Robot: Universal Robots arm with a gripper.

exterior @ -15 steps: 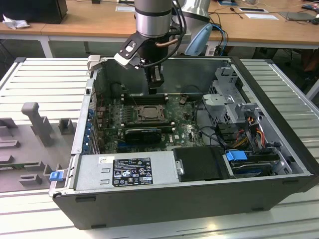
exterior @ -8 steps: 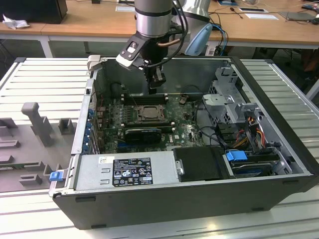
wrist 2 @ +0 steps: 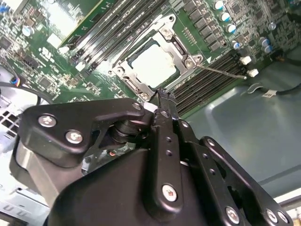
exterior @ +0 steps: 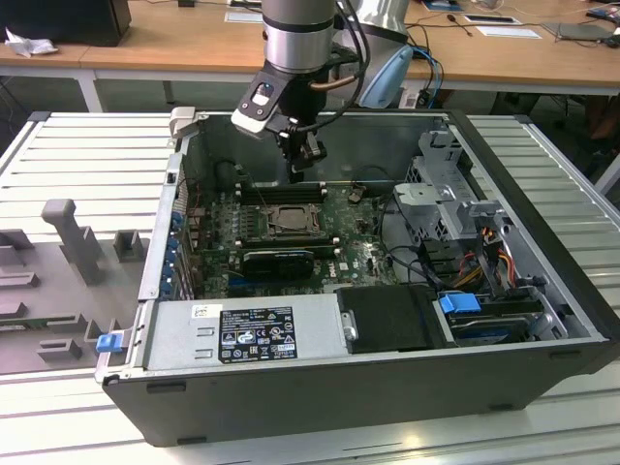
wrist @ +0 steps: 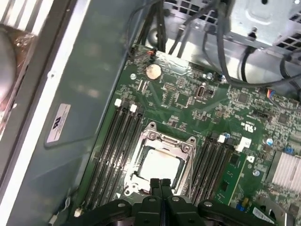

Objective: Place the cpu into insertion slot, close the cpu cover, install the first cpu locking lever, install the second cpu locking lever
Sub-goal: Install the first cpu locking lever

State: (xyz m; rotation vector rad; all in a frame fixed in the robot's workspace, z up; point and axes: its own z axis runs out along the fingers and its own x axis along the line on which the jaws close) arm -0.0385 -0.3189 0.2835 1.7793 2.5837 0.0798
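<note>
First wrist view: the gripper (wrist: 160, 181) has its jaws pinched shut on nothing, hanging right by the edge of the insertion slot (wrist: 139, 175). The cpu (wrist: 159, 165) sits in that slot, with the cpu cover (wrist: 170, 139) down around it.

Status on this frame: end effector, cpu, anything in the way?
End effector shut, nothing visible in it, hovering by the cpu. The cpu cover is down around it. One thin lever rod sticks out sideways, apparently unlatched.
</note>
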